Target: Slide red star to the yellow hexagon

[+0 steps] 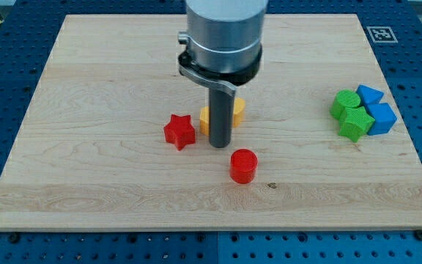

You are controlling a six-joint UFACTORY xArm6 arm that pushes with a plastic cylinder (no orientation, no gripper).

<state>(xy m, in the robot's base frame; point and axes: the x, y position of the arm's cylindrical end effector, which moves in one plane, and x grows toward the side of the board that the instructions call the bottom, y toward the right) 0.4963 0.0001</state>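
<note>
The red star [179, 132] lies on the wooden board [94, 88] a little left of centre. The yellow hexagon [234, 113] lies just to its right, mostly hidden behind my rod. My tip [219, 146] rests on the board between them, right of the star and just below the hexagon, a small gap from the star.
A red cylinder [243, 166] stands below and right of my tip. At the view's right, two green blocks [350, 115] and two blue blocks [376, 108] cluster together. A fiducial marker [380, 34] sits at the board's top right corner.
</note>
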